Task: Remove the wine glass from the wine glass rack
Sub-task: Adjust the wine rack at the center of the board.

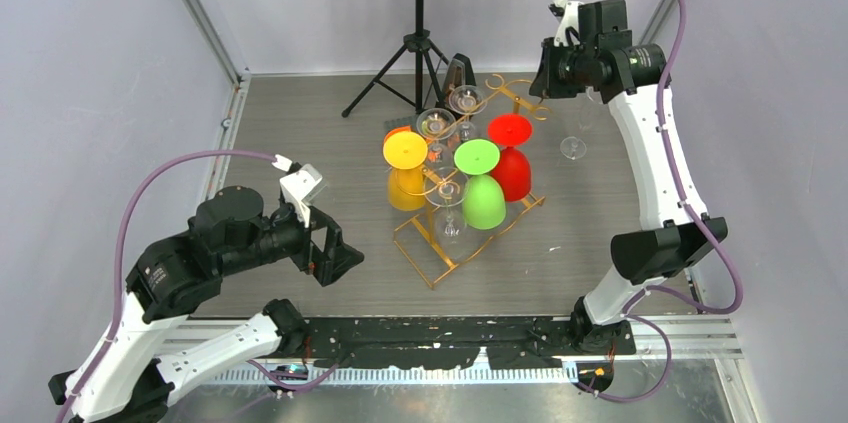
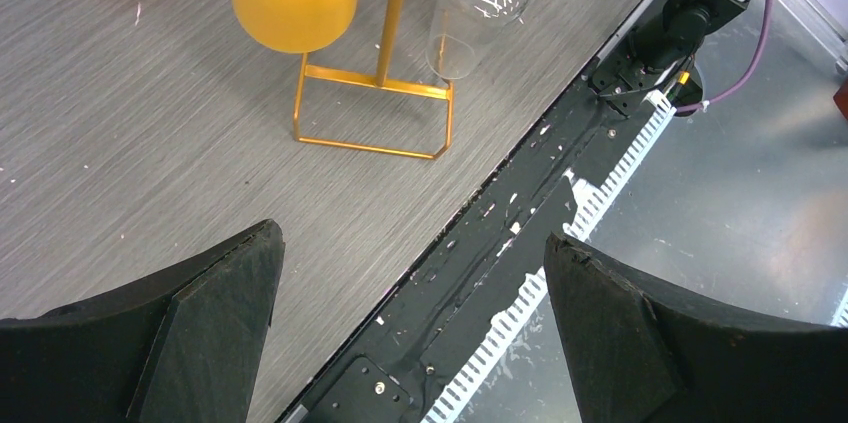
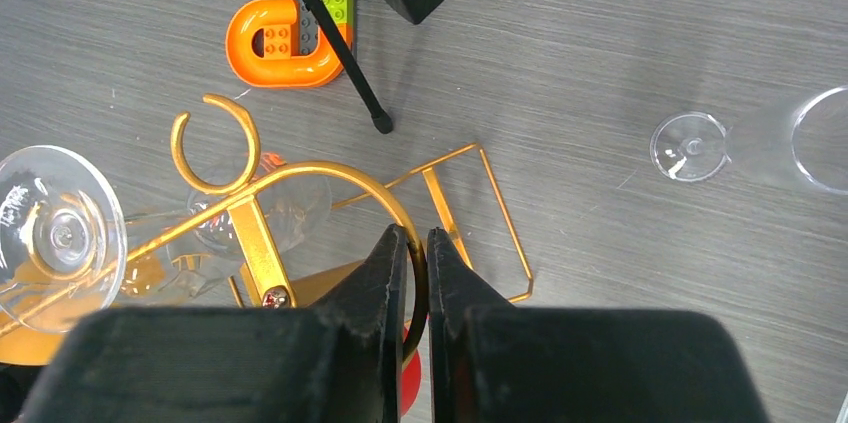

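My left hand [image 2: 412, 238] is wide open and holds nothing, near the front edge of the table [image 1: 290, 123]. My right hand [image 3: 415, 233] is pinched almost closed on the rack's gold wire, up over the back end of the wine glass rack [image 3: 255, 243]. A yellow glass [image 1: 405, 183], a green glass [image 1: 484, 201] and a red glass [image 1: 513, 173] hang upside down on it. One clear wine glass [image 3: 690, 146] is on the table, off to the rack's right.
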{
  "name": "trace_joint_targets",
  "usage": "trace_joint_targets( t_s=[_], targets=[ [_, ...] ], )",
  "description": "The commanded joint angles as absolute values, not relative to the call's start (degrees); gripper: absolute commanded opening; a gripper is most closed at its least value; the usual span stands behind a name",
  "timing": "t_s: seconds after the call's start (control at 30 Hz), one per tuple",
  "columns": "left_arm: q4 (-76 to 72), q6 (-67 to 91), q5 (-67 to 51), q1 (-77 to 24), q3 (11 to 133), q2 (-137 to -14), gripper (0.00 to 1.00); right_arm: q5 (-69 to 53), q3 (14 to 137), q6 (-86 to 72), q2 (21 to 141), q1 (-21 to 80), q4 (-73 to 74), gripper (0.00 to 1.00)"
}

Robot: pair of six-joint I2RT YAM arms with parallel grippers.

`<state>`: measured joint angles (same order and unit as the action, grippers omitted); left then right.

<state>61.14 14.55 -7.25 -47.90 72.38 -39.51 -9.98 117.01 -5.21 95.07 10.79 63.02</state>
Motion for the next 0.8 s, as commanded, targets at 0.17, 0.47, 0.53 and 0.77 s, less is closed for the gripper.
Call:
trace_joint_targets(
  t_s=[0.17, 0.47, 0.53, 0.77],
  targets=[
    [59.88, 14.15, -7.60, -47.99, 72.31, -39.49, 0.99, -12.89, 116.96, -0.45, 95.25, 15.10, 54.79, 0.06],
    [61.01, 14.14, -6.91, -47.99, 72.55, -38.62, 1.00, -16.02, 116.29, 4.00, 95.07, 16.97, 49.96, 0.06],
    [61.25, 14.10, -6.78, -47.99, 72.43, -38.37, 1.00, -15.85, 116.31, 4.13, 95.03, 17.43, 50.03, 0.06],
    [62.23, 14.06, -6.46, -47.99, 72.58, -37.99, 1.00, -14.42, 115.00, 3.94, 93.20, 18.88, 51.44, 0.06]
  ],
)
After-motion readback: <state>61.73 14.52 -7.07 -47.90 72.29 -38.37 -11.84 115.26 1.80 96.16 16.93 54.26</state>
